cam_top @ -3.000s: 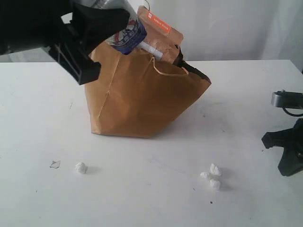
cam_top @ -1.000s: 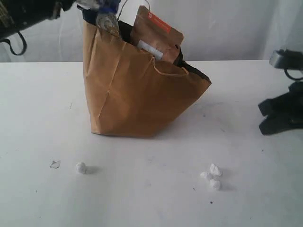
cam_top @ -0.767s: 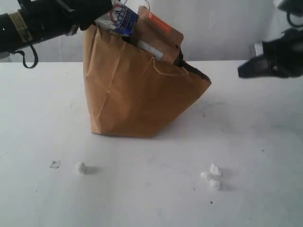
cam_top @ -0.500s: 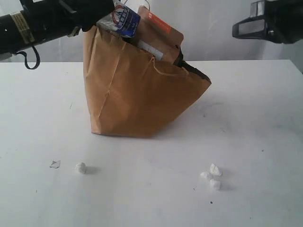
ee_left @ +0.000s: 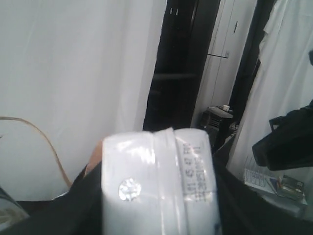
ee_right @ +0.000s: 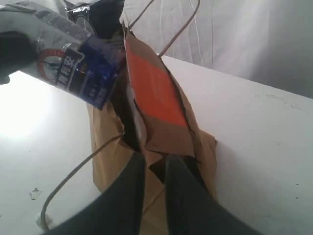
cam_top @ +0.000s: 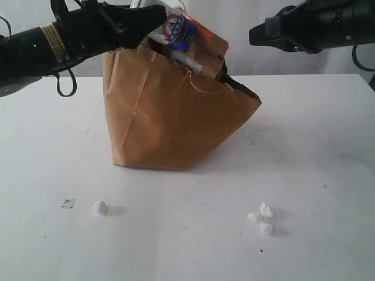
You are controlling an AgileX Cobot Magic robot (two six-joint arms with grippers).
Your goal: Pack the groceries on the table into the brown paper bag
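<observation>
While your left fingers (cam_top: 137,23) were clenched on the small white carton (cam_top: 177,30), they held it tilted over the open mouth of the brown paper bag (cam_top: 170,123), blue-printed end lowest and just beside the brown white-square pouch (cam_top: 210,48). You could not tell from any view whether carton and pouch touched. That pouch stood inside the bag with its orange-labelled top poking above the rim. Your right fingers (ee_right: 133,191) hovered high on the other side of the bag, parted by a narrow gap with nothing between them, pointing down toward the pouch and the bag's pale cord handle (ee_right: 78,171). The bag stood upright on the white counter (cam_top: 310,175), with small white crumbs (cam_top: 262,218) lying well in front of it.
</observation>
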